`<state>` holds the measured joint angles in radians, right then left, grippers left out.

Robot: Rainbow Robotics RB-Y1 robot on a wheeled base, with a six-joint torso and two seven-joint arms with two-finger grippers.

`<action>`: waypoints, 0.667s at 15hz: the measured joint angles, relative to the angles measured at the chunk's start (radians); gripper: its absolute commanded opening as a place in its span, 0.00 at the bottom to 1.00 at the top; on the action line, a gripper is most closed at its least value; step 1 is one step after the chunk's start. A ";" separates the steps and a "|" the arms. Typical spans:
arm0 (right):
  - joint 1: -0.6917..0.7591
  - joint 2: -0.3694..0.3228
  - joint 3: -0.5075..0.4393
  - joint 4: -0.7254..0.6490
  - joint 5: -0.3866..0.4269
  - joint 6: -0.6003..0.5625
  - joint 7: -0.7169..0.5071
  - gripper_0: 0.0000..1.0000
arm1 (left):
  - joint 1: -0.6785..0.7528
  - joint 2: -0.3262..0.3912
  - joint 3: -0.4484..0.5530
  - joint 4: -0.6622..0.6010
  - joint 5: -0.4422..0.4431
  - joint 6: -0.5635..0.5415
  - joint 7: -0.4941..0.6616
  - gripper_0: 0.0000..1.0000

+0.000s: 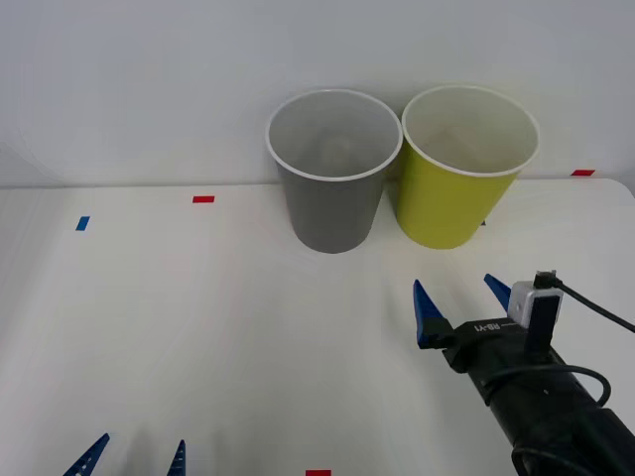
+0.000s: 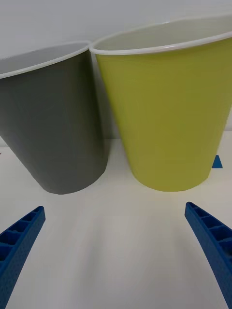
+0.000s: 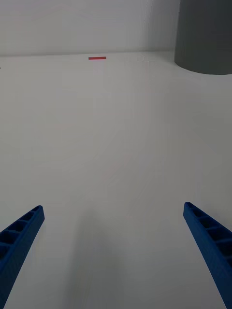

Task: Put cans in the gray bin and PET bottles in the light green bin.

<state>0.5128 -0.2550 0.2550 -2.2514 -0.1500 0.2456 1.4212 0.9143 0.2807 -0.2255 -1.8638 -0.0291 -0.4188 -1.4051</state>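
While open, right gripper [image 1: 461,297] faces light green bin [image 1: 456,188].

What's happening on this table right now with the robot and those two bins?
Nothing is being held. The right tool hangs open in front of the light green bin, which stands beside the gray bin at the far edge of the white table. Something pale lies inside the gray bin, too dim to identify. The left tool waits open at the near edge.
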 measured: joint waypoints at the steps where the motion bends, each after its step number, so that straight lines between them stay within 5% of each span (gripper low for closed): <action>1: 0.020 0.026 -0.002 0.005 0.006 -0.011 0.002 1.00 | 0.000 0.000 0.000 0.000 0.000 0.000 0.000 1.00; 5: 0.025 0.065 0.005 0.138 0.044 -0.180 0.021 1.00 | 0.000 0.000 0.000 0.000 0.000 0.000 0.000 1.00; 7: 0.027 0.069 0.005 0.220 0.125 -0.285 0.032 1.00 | 0.000 0.000 0.000 0.000 0.000 0.000 0.000 1.00; 10: 0.104 0.021 0.001 0.244 0.140 -0.383 0.036 1.00 | 0.000 0.000 0.000 0.000 0.000 0.000 0.000 1.00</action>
<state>0.6163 -0.2341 0.2560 -2.0079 -0.0095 -0.1375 1.4573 0.9143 0.2807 -0.2255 -1.8638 -0.0291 -0.4188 -1.4051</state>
